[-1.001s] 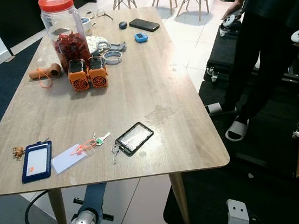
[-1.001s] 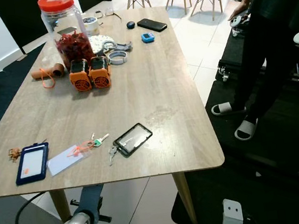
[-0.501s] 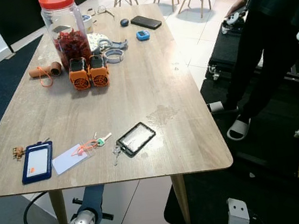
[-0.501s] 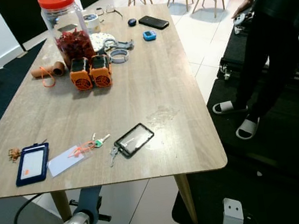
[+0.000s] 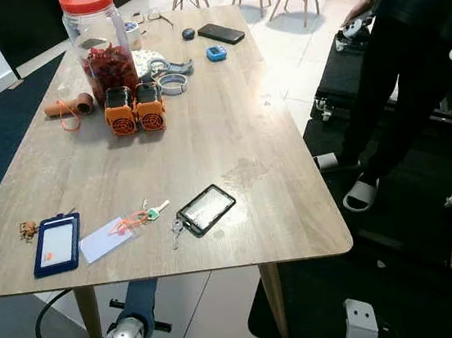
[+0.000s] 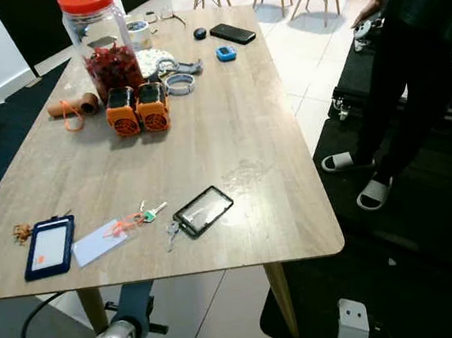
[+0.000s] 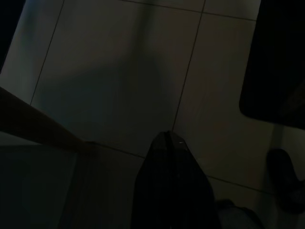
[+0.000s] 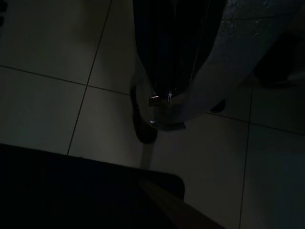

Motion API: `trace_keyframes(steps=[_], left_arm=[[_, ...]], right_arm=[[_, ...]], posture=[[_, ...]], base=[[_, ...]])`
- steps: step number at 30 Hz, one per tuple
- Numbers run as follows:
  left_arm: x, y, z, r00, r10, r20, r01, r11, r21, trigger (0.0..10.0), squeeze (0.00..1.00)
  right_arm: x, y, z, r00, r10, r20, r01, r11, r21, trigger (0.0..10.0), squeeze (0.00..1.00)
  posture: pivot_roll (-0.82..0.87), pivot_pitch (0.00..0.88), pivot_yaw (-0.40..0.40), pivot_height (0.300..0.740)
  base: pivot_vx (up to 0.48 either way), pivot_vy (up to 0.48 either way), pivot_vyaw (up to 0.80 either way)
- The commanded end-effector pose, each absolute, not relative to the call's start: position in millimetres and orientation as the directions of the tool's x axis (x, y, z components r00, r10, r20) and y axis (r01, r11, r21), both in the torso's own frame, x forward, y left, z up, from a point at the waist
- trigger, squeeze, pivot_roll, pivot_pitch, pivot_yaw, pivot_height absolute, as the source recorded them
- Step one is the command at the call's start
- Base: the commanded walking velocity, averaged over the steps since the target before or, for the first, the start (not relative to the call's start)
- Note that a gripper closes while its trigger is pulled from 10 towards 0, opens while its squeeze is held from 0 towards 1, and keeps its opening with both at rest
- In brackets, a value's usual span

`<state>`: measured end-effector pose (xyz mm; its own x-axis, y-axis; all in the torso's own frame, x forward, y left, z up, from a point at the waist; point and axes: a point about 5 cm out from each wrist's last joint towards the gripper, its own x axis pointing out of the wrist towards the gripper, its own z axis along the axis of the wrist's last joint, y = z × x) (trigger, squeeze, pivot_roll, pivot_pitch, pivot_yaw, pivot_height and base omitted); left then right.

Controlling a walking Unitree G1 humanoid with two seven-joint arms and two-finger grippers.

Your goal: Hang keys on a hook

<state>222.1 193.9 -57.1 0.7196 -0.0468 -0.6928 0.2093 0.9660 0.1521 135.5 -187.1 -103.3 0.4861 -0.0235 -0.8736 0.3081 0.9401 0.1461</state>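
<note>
Keys [image 5: 173, 229] lie untouched at the wooden table's [image 5: 229, 127] near edge, at seven o'clock from a black card holder [image 5: 206, 209]. The view has barely shifted in a second; both arms hang idle below, finger positions unreadable. Pickup not begun.

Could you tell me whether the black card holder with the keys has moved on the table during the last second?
No. The black card holder lies beside the clear badge sleeve near the table's front edge as before; the small shift in the picture comes from the camera.
</note>
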Motion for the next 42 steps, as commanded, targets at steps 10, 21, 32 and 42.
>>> trace_keyframes(steps=[10, 21, 32, 42], left_arm=[[215.2, 195.4, -61.1, 0.707, -0.044, -0.706, 0.207, 0.967, 0.148, 10.0, 0.0], [214.2, 196.3, -61.3, 0.709, -0.043, -0.704, 0.208, 0.966, 0.15, 10.0, 0.0], [214.4, 196.8, -60.8, 0.714, -0.043, -0.699, 0.208, 0.966, 0.154, 10.0, 0.0], [215.5, 194.2, -59.9, 0.725, -0.054, -0.686, 0.207, 0.968, 0.142, 10.0, 0.0]], right_arm=[[131.3, -187.1, -104.8, 0.473, -0.023, -0.881, 0.316, 0.937, 0.146, 10.0, 0.0], [131.5, -186.2, -104.9, 0.473, -0.021, -0.881, 0.316, 0.937, 0.147, 10.0, 0.0], [131.7, -184.6, -105.0, 0.475, -0.017, -0.88, 0.315, 0.937, 0.152, 10.0, 0.0], [132.5, -184.5, -104.5, 0.485, -0.019, -0.874, 0.317, 0.935, 0.156, 10.0, 0.0]], posture=[[0.08, 0.041, -0.025, 0.74], [0.08, 0.045, -0.026, 0.74], [0.09, 0.047, -0.023, 0.74], [0.09, 0.048, -0.024, 0.74]], base=[[-0.395, 0.0, 0.0], [-0.396, 0.0, 0.0], [-0.326, 0.0, 0.0], [0.0, 0.0, 0.0]])
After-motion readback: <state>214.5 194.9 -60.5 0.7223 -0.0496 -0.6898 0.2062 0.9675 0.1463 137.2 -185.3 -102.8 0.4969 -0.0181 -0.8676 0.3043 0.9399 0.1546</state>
